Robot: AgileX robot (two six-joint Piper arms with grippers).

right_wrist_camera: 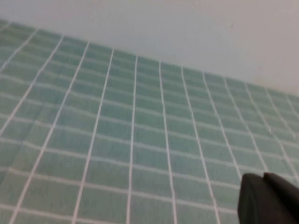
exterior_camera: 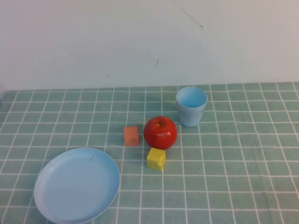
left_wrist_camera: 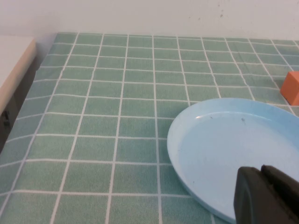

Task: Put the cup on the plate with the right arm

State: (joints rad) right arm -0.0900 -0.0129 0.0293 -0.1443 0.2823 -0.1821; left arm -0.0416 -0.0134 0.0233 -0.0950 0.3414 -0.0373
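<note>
- Right gripper (right_wrist_camera: pixel 268 198): only a dark corner shows in its wrist view, over bare green tablecloth (right_wrist_camera: pixel 140 140); cannot tell its state, nothing held
- Left gripper (left_wrist_camera: pixel 266 193): dark tip just above the plate's near rim; state unclear
- Plate (exterior_camera: pixel 77 184) lies front left, empty
- Apple (exterior_camera: pixel 160 132) stands between plate and cup
- Cup (exterior_camera: pixel 191 106) upright, just behind-right of the apple
- Orange block (exterior_camera: pixel 131 136), yellow block (exterior_camera: pixel 156 158) flank the apple

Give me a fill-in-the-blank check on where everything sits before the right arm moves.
1. The cup stands ___ on the tablecloth.
2. The plate holds ___.
3. Between the orange block and the cup sits the red ___.
4. The yellow block lies just in front of the ___.
Left tool is beside the plate; right tool is over tablecloth.
Missing: upright; nothing; apple; apple
</note>
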